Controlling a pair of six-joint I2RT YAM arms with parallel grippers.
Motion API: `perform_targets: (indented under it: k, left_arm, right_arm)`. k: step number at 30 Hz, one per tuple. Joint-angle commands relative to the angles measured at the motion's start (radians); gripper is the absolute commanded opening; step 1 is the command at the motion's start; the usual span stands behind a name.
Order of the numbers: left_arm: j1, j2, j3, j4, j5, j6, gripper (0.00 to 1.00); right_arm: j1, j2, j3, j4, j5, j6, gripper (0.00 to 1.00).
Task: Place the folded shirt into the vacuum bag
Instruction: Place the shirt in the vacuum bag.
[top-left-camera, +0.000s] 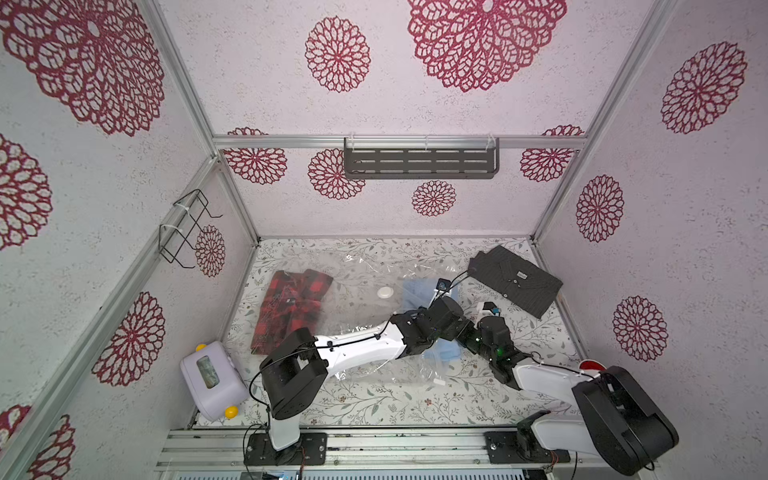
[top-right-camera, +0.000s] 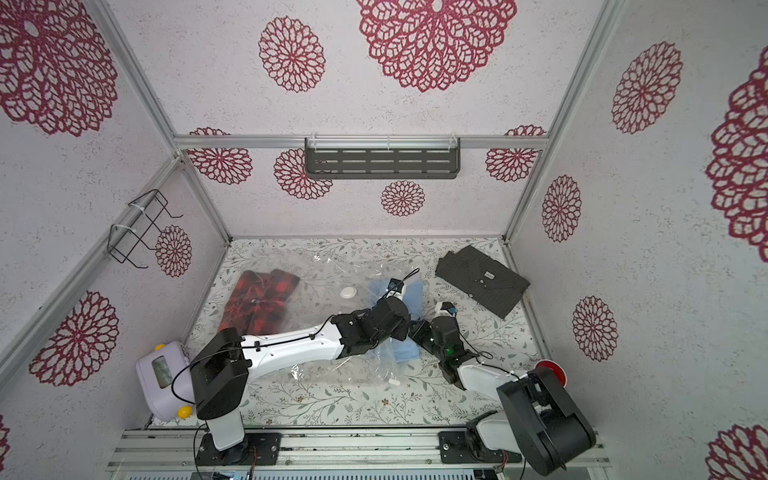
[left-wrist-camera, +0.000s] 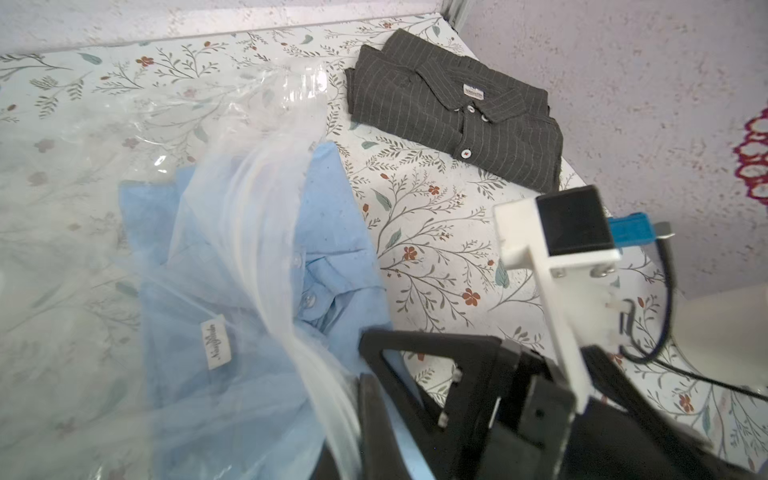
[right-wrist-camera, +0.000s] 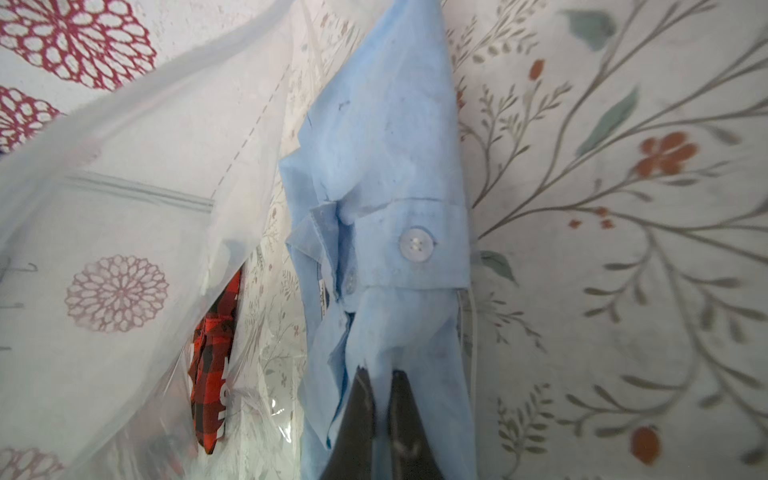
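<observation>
table (top-left-camera: 374, 399): floral print, bag (top-left-camera: 365, 307) lying on it
walls (top-left-camera: 332, 54): pale, red rosettes
blue shirt (left-wrist-camera: 345, 232): half inside bag's mouth
right gripper (right-wrist-camera: 380, 374): pinching blue shirt
left gripper (top-left-camera: 436, 322): closed on bag's lifted film
grey shirt (top-left-camera: 515, 282): beside bag

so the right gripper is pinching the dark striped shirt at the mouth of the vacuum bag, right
Not quite. The right gripper is shut on the light blue shirt at the mouth of the vacuum bag, as the right wrist view shows. The dark striped shirt lies on the table, outside the bag, with no gripper on it.
</observation>
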Motion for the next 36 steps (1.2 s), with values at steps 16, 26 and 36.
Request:
perform_targets:
  k: [16,26,36]
  left_arm:
    - [-0.028,0.045,-0.076,0.102,0.124,-0.072,0.00]
    - [-0.034,-0.024,-0.028,0.075,0.087,-0.021,0.00]
    - [-0.035,-0.023,-0.014,0.087,0.090,-0.015,0.00]
  right_arm:
    - [-0.053,-0.131,-0.040,0.055,-0.115,0.059,0.00]
    - [0.015,0.070,-0.038,0.229,-0.193,0.068,0.00]
    - [0.065,0.119,-0.040,0.256,-0.142,0.091,0.00]
